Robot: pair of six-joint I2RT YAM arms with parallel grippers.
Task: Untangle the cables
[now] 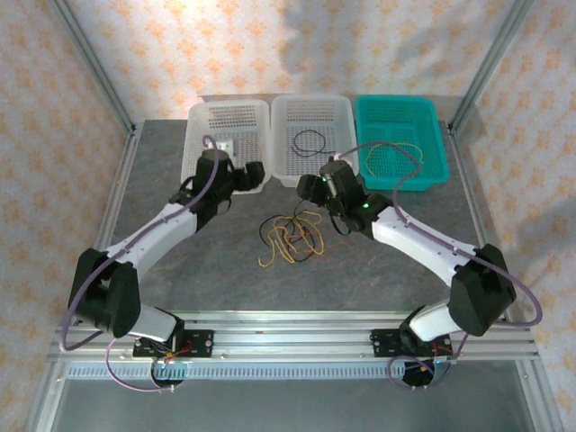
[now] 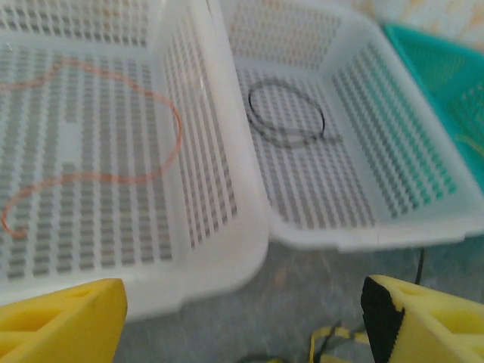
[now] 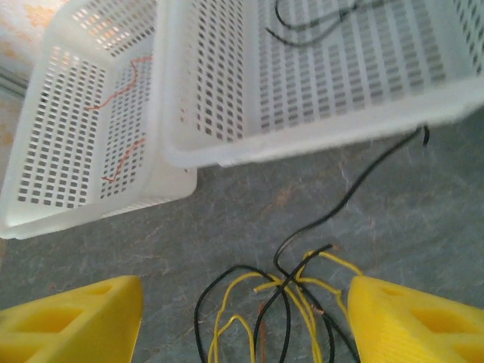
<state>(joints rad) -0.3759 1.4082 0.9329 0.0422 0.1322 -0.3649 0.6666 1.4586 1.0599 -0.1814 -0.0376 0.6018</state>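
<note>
A tangle of yellow, black and reddish-brown cables [image 1: 290,236] lies on the grey table between the arms. My right gripper [image 3: 246,325] is open over the tangle [image 3: 295,302], whose strands lie between the yellow fingers [image 3: 416,321], not gripped. In the top view it [image 1: 310,186] sits near the middle basket's front. My left gripper [image 2: 242,333] is open and holds nothing, in front of the two white baskets; in the top view it [image 1: 249,176] is at the left basket's near edge. A reddish-brown cable [image 2: 162,113] lies in the left basket, and a black loop [image 2: 286,113] in the middle one.
Three baskets stand in a row at the back: left white [image 1: 200,135], middle white [image 1: 281,135] and teal [image 1: 432,144], which holds a yellow cable [image 1: 391,155]. A metal frame rail [image 1: 297,324] runs along the near edge.
</note>
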